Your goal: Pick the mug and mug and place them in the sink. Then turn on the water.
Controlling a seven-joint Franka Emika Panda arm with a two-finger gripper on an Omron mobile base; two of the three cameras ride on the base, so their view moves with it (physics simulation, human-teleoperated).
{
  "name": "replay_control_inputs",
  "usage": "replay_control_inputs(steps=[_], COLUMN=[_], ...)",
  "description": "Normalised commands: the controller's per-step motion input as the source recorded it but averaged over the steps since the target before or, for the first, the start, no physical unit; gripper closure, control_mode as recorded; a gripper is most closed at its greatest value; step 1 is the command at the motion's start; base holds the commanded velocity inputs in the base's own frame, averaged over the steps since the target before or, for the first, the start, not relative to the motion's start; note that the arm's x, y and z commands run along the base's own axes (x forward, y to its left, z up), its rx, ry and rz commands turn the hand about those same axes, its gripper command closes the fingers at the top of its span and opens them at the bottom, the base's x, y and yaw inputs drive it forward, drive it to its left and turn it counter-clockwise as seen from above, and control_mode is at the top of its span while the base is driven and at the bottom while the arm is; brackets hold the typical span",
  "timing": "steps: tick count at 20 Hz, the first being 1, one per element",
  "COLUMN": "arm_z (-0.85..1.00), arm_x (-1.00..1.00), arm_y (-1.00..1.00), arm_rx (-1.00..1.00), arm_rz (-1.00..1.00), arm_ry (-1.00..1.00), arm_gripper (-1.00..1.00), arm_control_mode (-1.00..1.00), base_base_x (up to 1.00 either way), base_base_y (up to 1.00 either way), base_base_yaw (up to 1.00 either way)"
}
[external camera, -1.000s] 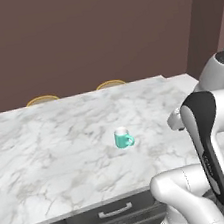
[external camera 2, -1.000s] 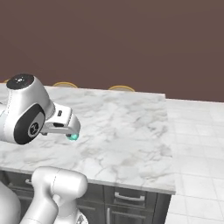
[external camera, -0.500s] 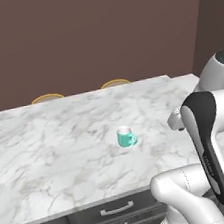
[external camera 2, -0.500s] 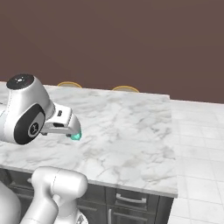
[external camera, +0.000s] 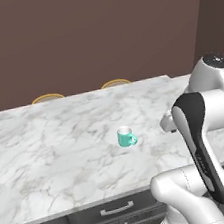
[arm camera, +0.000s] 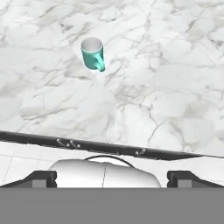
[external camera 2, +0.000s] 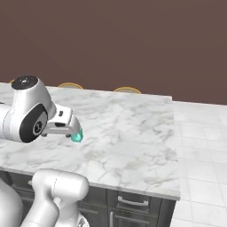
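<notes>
Marble counter (external camera: 50, 158) carries an upright teal mug (external camera: 125, 137) mid-surface, unlabelled, toward the front edge; gripper (arm camera: 112, 177) jaws wide apart, empty.

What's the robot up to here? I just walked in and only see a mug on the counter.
The white arm is not handling anything yet. A teal mug stands upright on the marble counter, its handle toward the robot's side, well apart from the arm. In the hand view the pincer is open and empty, held back over the counter's near edge and looking at the mug from a distance. No pick-up has started.
</notes>
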Motion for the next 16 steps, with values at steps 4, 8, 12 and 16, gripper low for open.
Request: replay_control_inputs(steps=[4, 8, 12, 16], arm_z=[-0.35, -0.36, -0.34, -0.25], arm_x=[0.29, 0.26, 0.18, 0.15], arm_y=[0.08, 0.13, 0.1, 0.2], arm_rx=[0.0, 0.0, 0.0, 0.0], arm_rz=[0.08, 0.08, 0.08, 0.05], arm_ry=[0.0, 0.01, 0.0, 0.02], arm_gripper=[-1.0, -1.0, -1.0, -1.0], arm_control_mode=[-1.0, -1.0, -1.0, -1.0], base_base_x=[0.0, 0.0, 0.0, 0.0], base_base_y=[0.0, 0.0, 0.0, 0.0], base_base_yaw=[0.0, 0.0, 0.0, 0.0])
